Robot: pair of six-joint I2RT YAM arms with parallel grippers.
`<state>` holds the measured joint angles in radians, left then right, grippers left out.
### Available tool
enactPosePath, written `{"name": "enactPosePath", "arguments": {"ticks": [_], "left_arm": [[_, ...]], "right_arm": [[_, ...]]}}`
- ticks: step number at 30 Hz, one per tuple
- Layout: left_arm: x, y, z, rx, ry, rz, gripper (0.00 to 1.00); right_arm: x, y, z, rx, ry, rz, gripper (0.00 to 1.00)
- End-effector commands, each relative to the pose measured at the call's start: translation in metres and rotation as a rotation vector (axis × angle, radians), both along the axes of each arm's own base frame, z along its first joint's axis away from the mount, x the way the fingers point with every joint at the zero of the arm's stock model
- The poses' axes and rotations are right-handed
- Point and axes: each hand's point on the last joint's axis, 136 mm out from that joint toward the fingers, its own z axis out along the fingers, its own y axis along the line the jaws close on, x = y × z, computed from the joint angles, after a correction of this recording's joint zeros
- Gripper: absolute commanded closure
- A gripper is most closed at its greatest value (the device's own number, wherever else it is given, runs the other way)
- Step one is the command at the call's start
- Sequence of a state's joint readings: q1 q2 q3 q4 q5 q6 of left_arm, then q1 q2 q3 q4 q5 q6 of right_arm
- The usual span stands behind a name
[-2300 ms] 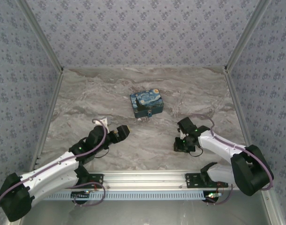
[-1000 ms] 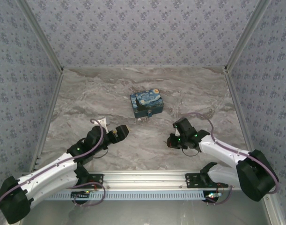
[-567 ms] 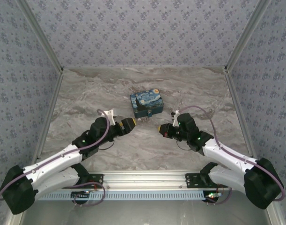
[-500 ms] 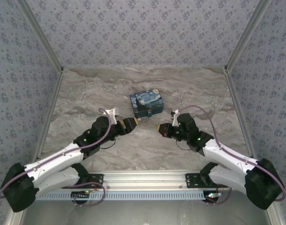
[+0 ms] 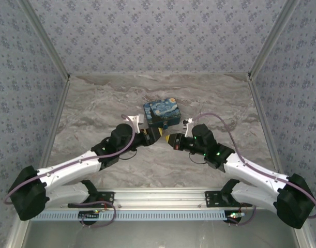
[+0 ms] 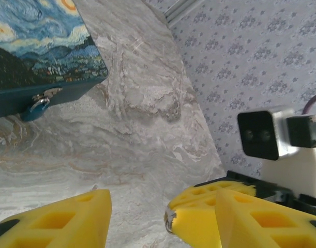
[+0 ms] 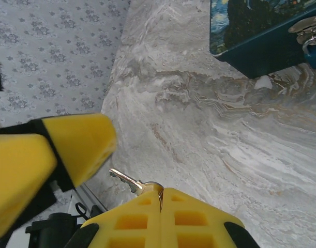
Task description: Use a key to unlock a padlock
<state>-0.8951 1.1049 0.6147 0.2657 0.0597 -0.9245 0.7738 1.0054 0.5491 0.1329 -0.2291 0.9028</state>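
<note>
The tiny teal padlock (image 6: 35, 110) hangs from the silver hasp on the front of the starry-night tin box (image 5: 160, 113), and it is also at the right wrist view's edge (image 7: 315, 57). My right gripper (image 7: 161, 194) is shut on a brass key (image 7: 128, 181), whose blade sticks out to the left, high over the table. My left gripper (image 6: 147, 219) is open, and one of its yellow fingers (image 7: 77, 139) is close beside the key's tip. In the top view both grippers meet just in front of the box, the left (image 5: 156, 135) and the right (image 5: 173, 140).
The marble table (image 5: 95, 108) is walled by patterned panels on three sides. The right wrist camera housing (image 6: 264, 134) is close in the left wrist view. An aluminium rail (image 5: 158, 196) runs along the near edge by the arm bases.
Both arms have swung from the near table area forward and inward. Their grippers now meet in front of the box, the right one still holding the key.
</note>
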Motion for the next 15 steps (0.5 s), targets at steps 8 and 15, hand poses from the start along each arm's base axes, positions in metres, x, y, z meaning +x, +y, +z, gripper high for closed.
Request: {"name": "enactPosePath", "arguments": {"ticks": [8,15], "left_arm": [[0.002,-0.016,0.022,-0.033,-0.05,-0.022,0.56],[0.003,-0.018,0.02,-0.034,-0.046,-0.019,0.64]], "right_arm": [[0.002,0.007,0.029,0.057,-0.047,-0.019,1.0],[0.0,0.013,0.031,0.055,-0.05,0.0,1.0]]}}
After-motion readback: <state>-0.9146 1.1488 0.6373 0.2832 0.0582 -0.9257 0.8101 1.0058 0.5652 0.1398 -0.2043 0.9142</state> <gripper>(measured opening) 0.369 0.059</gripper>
